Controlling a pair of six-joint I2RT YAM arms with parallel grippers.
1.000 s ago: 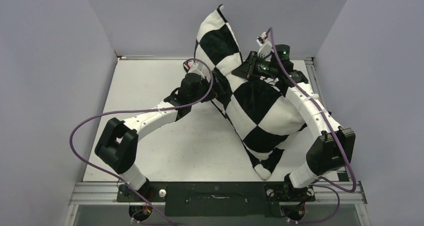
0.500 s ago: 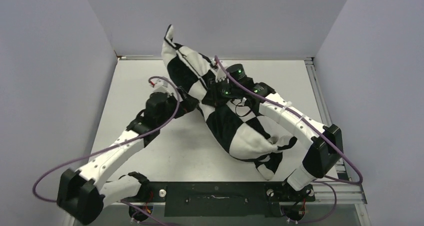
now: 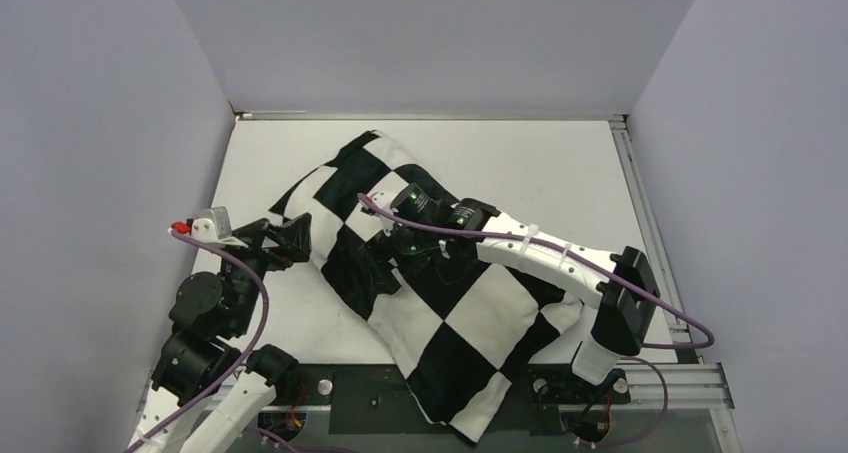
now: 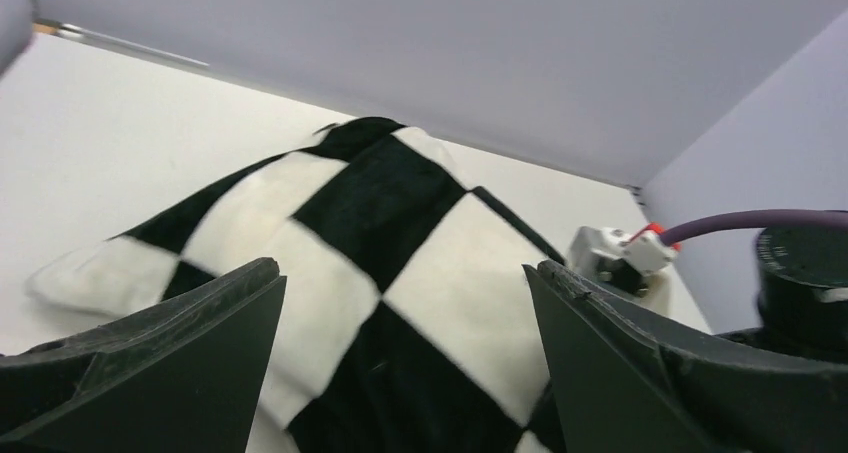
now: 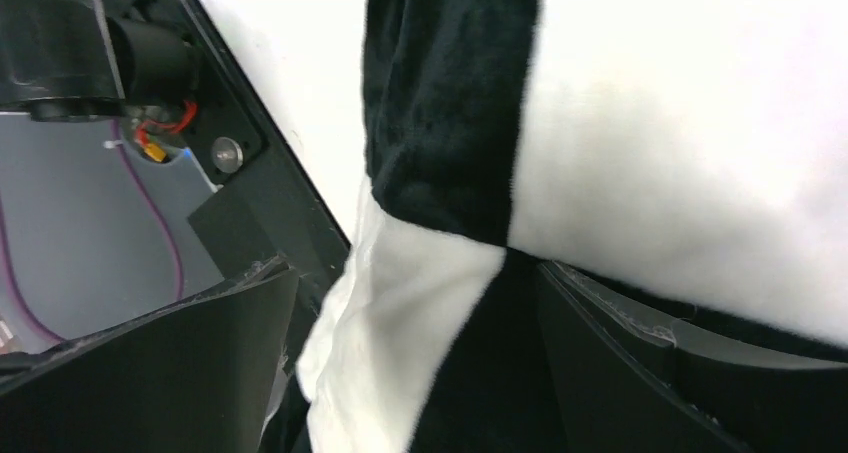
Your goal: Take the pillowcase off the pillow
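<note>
Table, pillowcase diagonal, far-left to near-right

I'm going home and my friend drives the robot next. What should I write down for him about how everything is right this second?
Left gripper: open and empty, pointing at the pillowcase from its left side.
Right gripper: open, low over the middle of the pillowcase, with fabric between its fingers that does not look pinched.
Things: the pillowcase lies slantwise on the table, its near end hanging over the front edge. It looks plump and no plain white pillow shows, so the pillow seems to be inside.
Done: nothing is off yet.
Left: grab the cover, hold the pillow, pull them apart.
</note>
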